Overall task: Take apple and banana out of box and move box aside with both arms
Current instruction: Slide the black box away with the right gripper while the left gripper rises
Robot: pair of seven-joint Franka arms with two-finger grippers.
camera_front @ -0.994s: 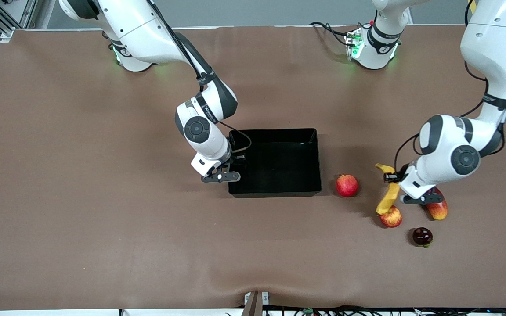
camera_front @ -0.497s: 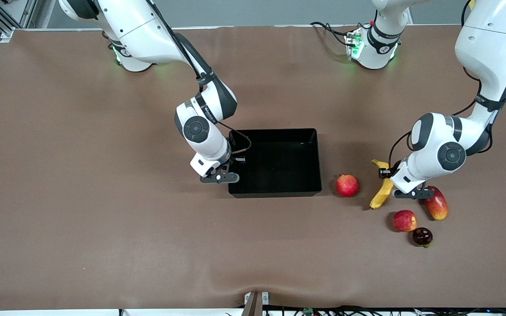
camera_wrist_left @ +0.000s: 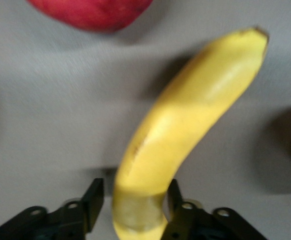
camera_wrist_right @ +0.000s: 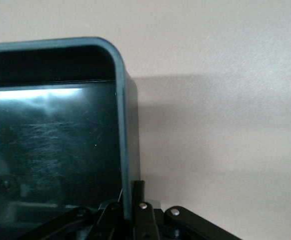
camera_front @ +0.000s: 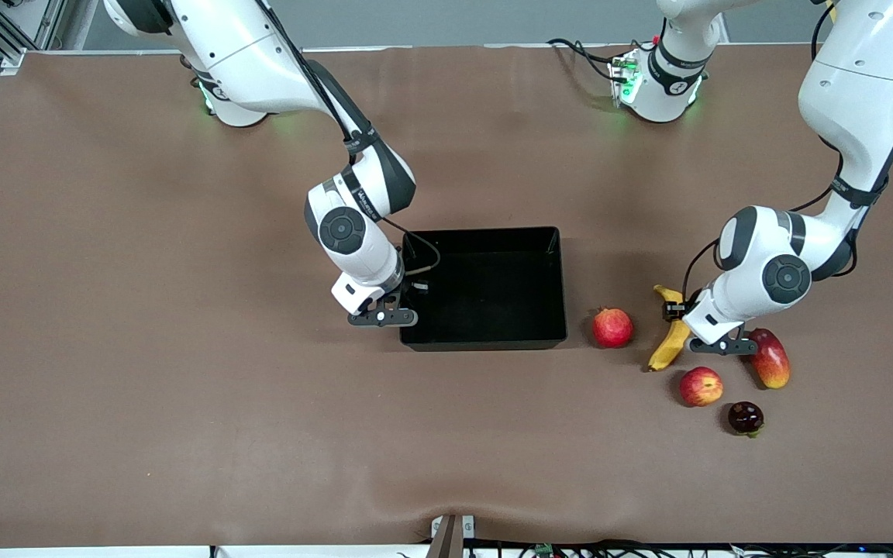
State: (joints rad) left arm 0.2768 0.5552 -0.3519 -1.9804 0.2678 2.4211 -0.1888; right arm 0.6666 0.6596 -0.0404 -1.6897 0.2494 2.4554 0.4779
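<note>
The black box (camera_front: 493,329) stands mid-table. My right gripper (camera_front: 384,316) is at its end toward the right arm, shut on that upright wall (camera_wrist_right: 121,125), one finger on each side of it (camera_wrist_right: 128,197). The yellow banana (camera_front: 667,337) lies between the pomegranate and the mango. My left gripper (camera_front: 708,346) is over its end. The wrist view shows those jaws open astride the banana (camera_wrist_left: 185,120), a gap showing beside one finger (camera_wrist_left: 94,192). I cannot tell whether the banana rests on the table. The streaked apple (camera_front: 701,386) sits nearer the front camera.
A red pomegranate (camera_front: 611,327) lies between the box and the banana. A red-yellow mango (camera_front: 770,358) lies by my left gripper, toward the left arm's end. A dark round fruit (camera_front: 746,418) sits beside the apple, nearer the camera.
My left gripper has carried the banana a little toward the pomegranate, off the apple, and its jaws have parted. The apple has shifted slightly. My right gripper has edged slightly at the box wall.
</note>
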